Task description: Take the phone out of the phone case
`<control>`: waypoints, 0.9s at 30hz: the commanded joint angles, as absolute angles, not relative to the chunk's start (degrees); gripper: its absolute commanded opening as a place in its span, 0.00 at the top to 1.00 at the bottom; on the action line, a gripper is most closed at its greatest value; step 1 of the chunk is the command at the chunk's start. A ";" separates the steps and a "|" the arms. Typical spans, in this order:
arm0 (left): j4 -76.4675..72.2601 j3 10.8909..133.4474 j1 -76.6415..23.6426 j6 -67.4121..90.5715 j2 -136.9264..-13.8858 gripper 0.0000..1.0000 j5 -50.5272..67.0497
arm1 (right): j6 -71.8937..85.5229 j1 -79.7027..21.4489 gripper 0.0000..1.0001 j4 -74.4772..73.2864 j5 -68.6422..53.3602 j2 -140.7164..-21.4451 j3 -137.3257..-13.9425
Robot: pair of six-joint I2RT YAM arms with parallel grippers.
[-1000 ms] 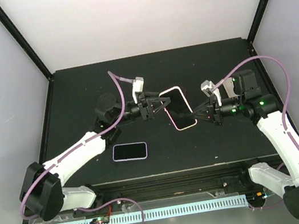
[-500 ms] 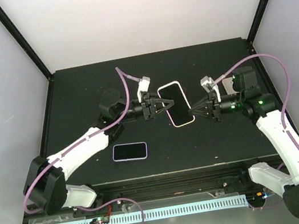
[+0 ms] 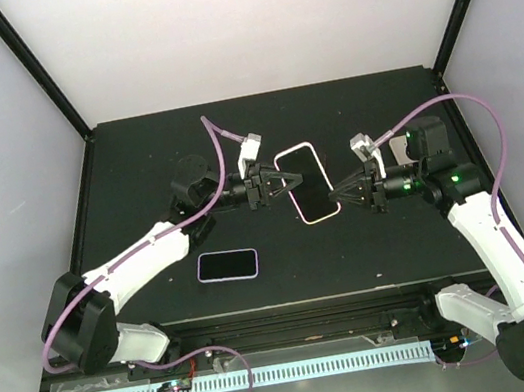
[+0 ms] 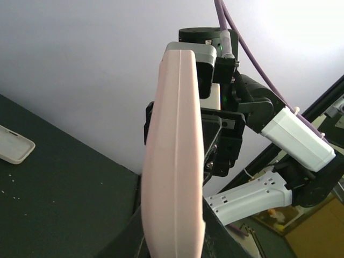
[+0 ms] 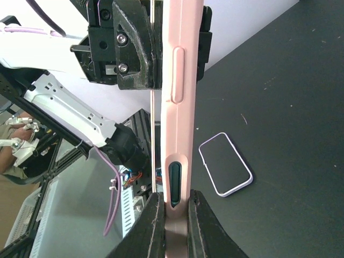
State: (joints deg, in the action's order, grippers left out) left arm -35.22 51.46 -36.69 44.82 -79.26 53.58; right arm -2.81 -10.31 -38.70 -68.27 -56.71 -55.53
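The phone case [image 3: 306,183] is held above the middle of the tabletop [image 3: 133,158], left hand [image 3: 280,184] and right hand [image 3: 343,192] each clamped on opposite edges. It looks light, flexible and probably slippery; a corner seems the best place to peel.

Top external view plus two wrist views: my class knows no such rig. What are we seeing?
Two white robot arms are bolted at the near edge of a black table. The top view looks down from behind them; each wrist view rides on one arm, facing its own fingers. The left gripper and right gripper each pinch an edge of a pink-cased phone with a dark screen, held off the table. A second dark-screened phone with a pale rim lies flat nearby.
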 commanded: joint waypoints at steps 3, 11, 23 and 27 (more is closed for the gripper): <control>-36.00 53.54 -34.20 44.16 -77.88 0.93 57.71 | -12.71 -10.19 0.71 -43.85 -69.47 -55.85 -58.07; -30.29 57.30 -32.26 38.45 -74.47 0.95 64.54 | -40.02 -10.48 0.46 -64.80 -66.78 -58.51 -64.81; -26.48 57.97 -32.33 32.53 -69.62 0.98 69.54 | -36.76 -21.72 0.54 -60.19 -60.35 -57.03 -65.24; -26.79 57.84 -32.42 32.46 -69.72 0.98 70.55 | -38.28 -25.18 0.56 -61.89 -60.75 -57.54 -66.49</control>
State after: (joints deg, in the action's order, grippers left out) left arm -25.74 55.13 -32.53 34.54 -70.74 68.40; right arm -37.23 -22.50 -61.78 -61.52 -57.80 -64.27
